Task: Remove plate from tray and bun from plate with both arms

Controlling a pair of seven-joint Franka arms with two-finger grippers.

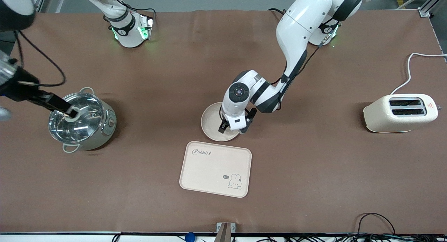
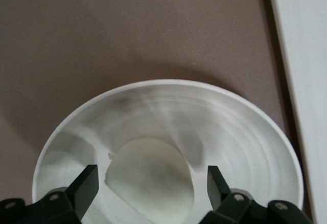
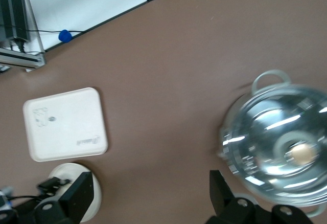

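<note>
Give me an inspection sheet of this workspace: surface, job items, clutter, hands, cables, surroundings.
Surface: brown table, flat, nothing spilled.
Job's things: plate rests on the table, farther from the front camera than the rabbit tray and apart from it; pale bun lies in the plate.
Clutter: lidded steel pot toward the right arm's end; toaster toward the left arm's end.
Hands: left hand over the plate, fingers open either side of the bun; right hand over the pot lid, open in its wrist view.
Cables: white toaster cord on the table; black cables along the edge nearest the camera.
Surroundings: grey floor, metal frame at the corners.
</note>
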